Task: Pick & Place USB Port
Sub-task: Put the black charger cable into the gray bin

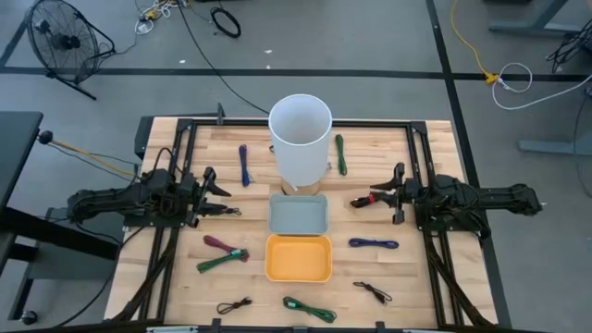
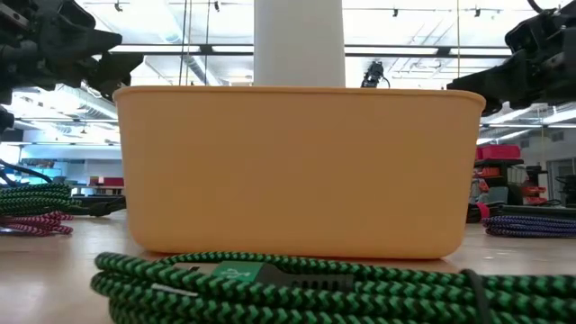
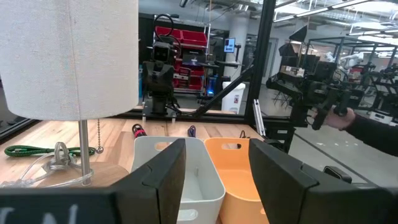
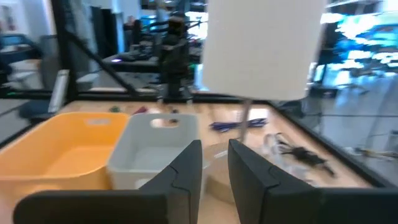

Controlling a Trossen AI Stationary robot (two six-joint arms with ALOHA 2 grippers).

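Several braided USB cables lie flat on the wooden table: a blue one (image 1: 244, 165) and a green one (image 1: 340, 154) beside the lamp, a purple one (image 1: 373, 243), a red-and-green pair (image 1: 222, 252), two thin black ones (image 1: 234, 305) (image 1: 373, 292) and a green one (image 1: 309, 310) (image 2: 270, 283) at the near edge. A grey bin (image 1: 298, 215) (image 3: 186, 180) and an orange bin (image 1: 298, 258) (image 2: 297, 171) stand mid-table. My left gripper (image 1: 220, 194) (image 3: 217, 162) hovers open left of the grey bin. My right gripper (image 1: 365, 196) (image 4: 214, 158) hovers right of it, open by a narrow gap. Both are empty.
A lamp with a tall white shade (image 1: 299, 129) (image 3: 68, 56) (image 4: 261, 43) stands just behind the grey bin, its clear cord and pull chain trailing at the base. Black frame rails run along the table's left, right and far sides. Bare wood shows between the cables and the bins.
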